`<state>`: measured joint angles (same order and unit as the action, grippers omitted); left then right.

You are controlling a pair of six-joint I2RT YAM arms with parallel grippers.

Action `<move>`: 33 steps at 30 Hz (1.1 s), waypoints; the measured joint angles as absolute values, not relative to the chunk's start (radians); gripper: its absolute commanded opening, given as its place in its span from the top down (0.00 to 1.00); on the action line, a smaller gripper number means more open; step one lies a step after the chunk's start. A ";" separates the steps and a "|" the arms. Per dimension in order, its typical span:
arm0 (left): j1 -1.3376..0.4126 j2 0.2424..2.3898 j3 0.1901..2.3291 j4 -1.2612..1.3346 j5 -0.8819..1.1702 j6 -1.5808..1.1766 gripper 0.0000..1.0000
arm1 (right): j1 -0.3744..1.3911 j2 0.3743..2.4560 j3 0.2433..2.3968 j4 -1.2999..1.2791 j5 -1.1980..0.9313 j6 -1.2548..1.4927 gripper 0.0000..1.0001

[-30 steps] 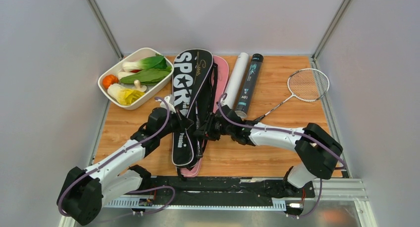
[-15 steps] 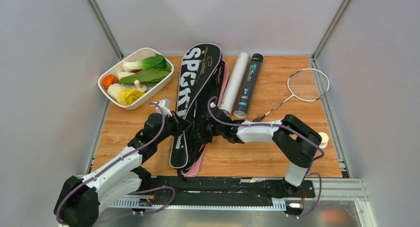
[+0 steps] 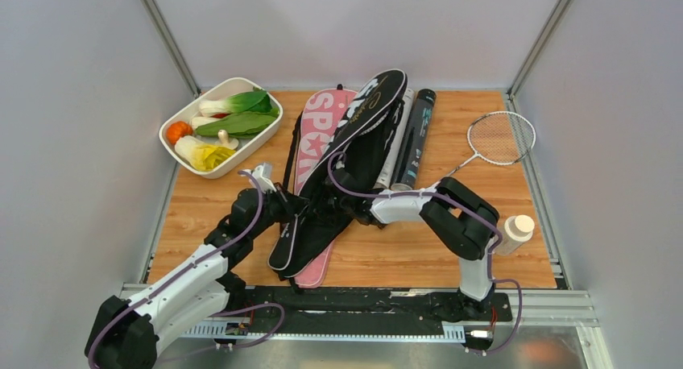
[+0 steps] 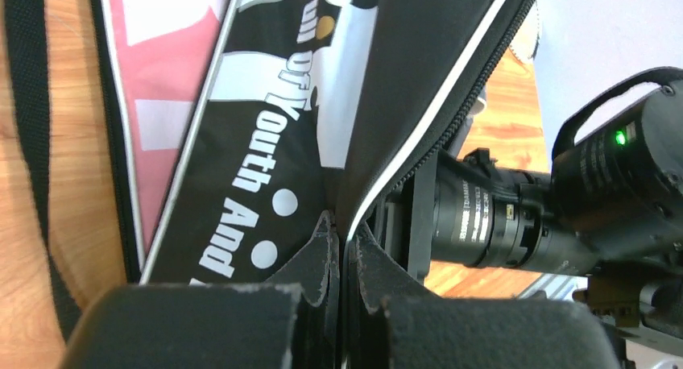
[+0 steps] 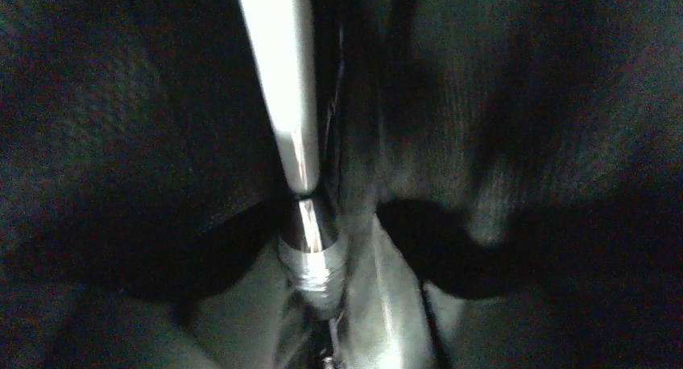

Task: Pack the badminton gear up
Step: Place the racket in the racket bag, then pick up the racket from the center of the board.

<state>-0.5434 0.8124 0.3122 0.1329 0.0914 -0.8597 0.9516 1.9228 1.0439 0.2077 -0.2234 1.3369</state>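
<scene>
Black cover (image 3: 358,127) has swung off pink cover (image 3: 318,123), mouth open for packing; left hand (image 4: 342,234) clamps its edge, right hand (image 3: 348,211) unreadable inside.

Top view: bright, even light is falling from above; soft shadows are lying on the table (image 3: 201,204).
Left wrist: near fingers (image 4: 318,260) are blurring; cover (image 4: 403,71) is showing sharp.
Right wrist: dim, blurred; glare is streaking the shaft (image 5: 282,87).

Arms (image 3: 189,266) white, joints (image 3: 133,319) black, cables (image 3: 259,201) purple, left claw (image 4: 342,256) black.
</scene>
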 measured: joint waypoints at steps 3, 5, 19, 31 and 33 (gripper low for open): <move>-0.545 0.797 0.329 0.101 0.044 -0.874 1.00 | 0.915 1.906 1.056 0.150 -0.189 1.265 0.24; -0.545 0.794 0.355 0.082 0.021 -0.880 1.00 | 0.902 1.855 1.056 0.100 -0.161 1.205 0.23; -0.588 0.893 0.430 -0.204 -0.028 -0.889 1.00 | 0.826 1.132 0.801 -0.113 0.109 0.993 0.23; -0.588 0.871 0.452 -0.255 -0.036 -0.888 1.00 | 0.305 1.171 0.786 -0.520 0.232 1.159 0.30; -0.588 0.858 0.452 -0.265 -0.039 -0.887 1.00 | 0.279 1.215 0.786 -0.565 0.223 1.178 0.31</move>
